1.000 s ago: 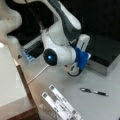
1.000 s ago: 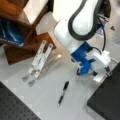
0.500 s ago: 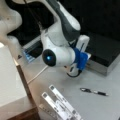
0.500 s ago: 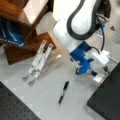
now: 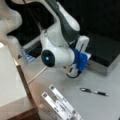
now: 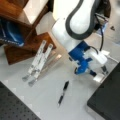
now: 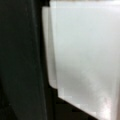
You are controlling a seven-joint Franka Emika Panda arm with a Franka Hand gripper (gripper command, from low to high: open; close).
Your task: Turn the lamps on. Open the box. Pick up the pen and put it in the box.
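The box [image 5: 105,47] lies shut at a front view's right, black lid over silver-grey sides; its dark lid corner [image 6: 107,100] also shows. My gripper [image 6: 98,72] hangs at the box's front edge, its dark fingers [image 6: 104,70] apart, just above a small white latch [image 6: 99,78]. In the wrist view, a white plate [image 7: 82,55] sits against black. The blue gripper body [image 5: 80,61] hides the fingertips in a front view. The pen [image 5: 93,91] lies free on the table, also seen as the pen [image 6: 63,92], a short way from the gripper. Two white lamp bars [image 5: 61,103], [image 6: 38,62] lie side by side.
A wooden shelf [image 6: 22,30] holding a blue item stands at a front view's top left. A pale block [image 5: 10,80] fills a front view's left. A white cable [image 5: 37,75] runs across the table beneath the arm. A dark perforated board [image 6: 12,107] is at the bottom left.
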